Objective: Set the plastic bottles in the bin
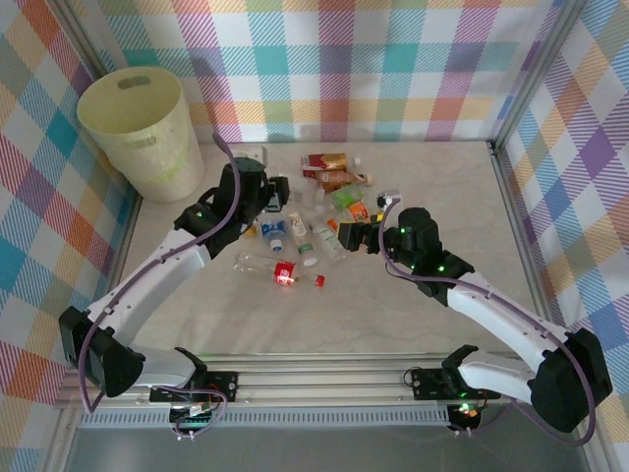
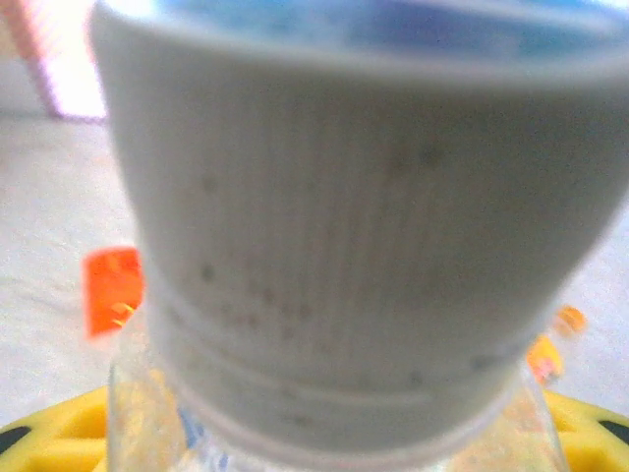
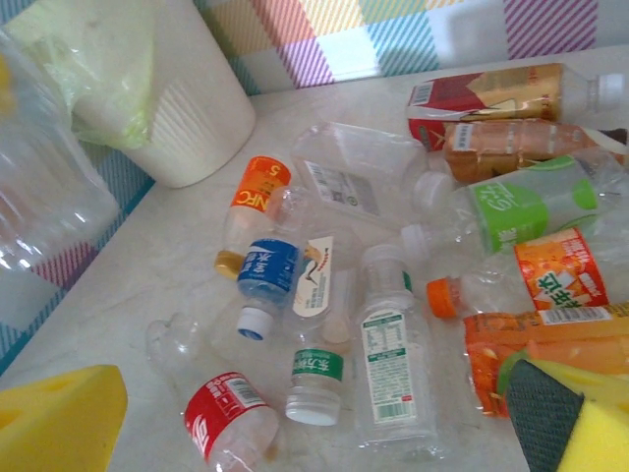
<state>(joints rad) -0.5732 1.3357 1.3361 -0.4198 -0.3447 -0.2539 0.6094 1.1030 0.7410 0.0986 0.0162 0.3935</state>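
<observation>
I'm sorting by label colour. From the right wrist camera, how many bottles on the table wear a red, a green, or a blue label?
Red-label bottles: 2
Green-label bottles: 2
Blue-label bottles: 1
Total: 5

- Bright, even light falls from overhead; the pale surface [image 1: 393, 315] carries only faint, soft shadows beneath the arms [image 1: 167, 275].
- Between the left gripper's [image 2: 314, 442] pads [image 2: 49, 433], a capped bottle [image 2: 364, 226] sits right against the lens, one grey blur; beyond it everything is washed out.
- Ahead of the right gripper [image 3: 314, 433], the plastic bottles [image 3: 393, 364] look sharp, with small glints; its yellow pads [image 3: 59, 418] are soft.
</observation>
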